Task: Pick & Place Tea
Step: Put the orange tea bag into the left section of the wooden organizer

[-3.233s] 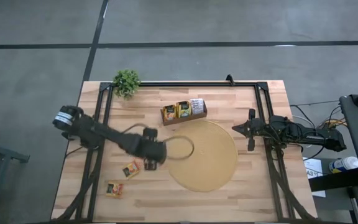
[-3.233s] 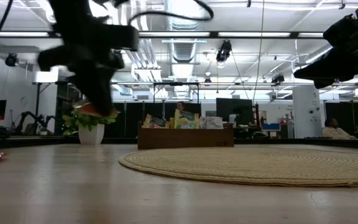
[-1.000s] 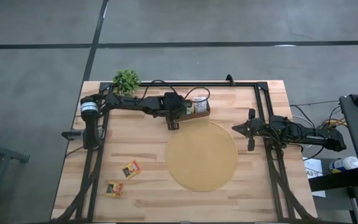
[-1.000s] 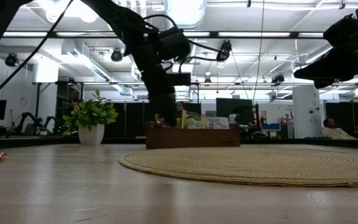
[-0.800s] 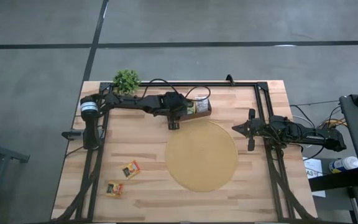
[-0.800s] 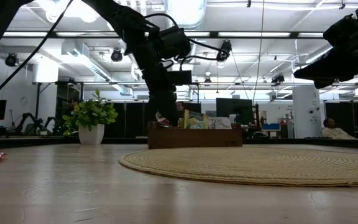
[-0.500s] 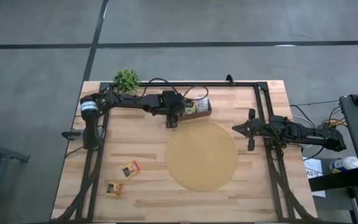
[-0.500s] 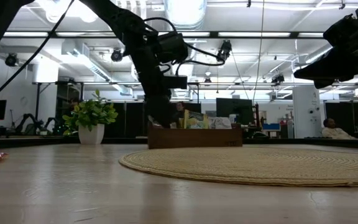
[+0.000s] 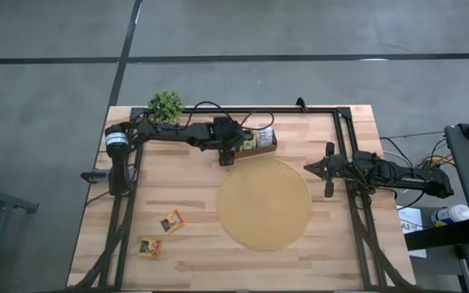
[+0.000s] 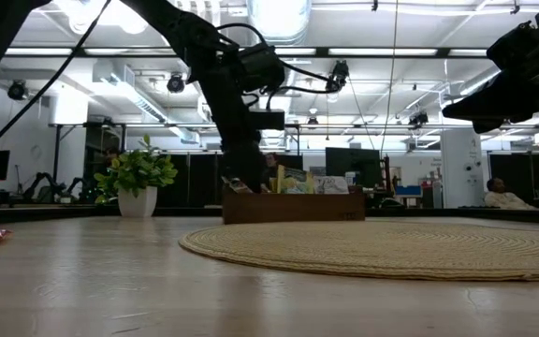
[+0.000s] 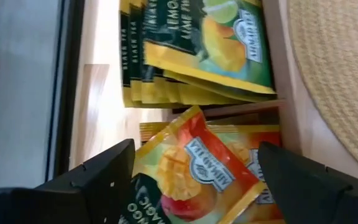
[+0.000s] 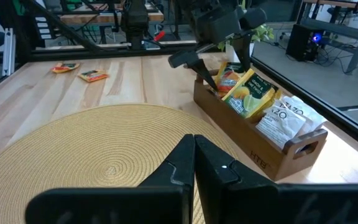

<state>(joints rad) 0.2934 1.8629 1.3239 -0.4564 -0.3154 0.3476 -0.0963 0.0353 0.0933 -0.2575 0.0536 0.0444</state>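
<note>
With the left gripper (image 11: 194, 171) released over the tray (image 9: 255, 152) at the table's far edge and the right gripper (image 12: 194, 155) clenched empty, the orange sachet (image 11: 194, 171) leans in the end slot; withdrawal may snag it.

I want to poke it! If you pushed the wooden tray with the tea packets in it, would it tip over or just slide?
The wooden tray would probably slide rather than tip: it looks low, long and flat-bottomed on the smooth table. The tea sachets standing in it look thin and papery, so they would likely wobble or lean. It probably feels light.
</note>
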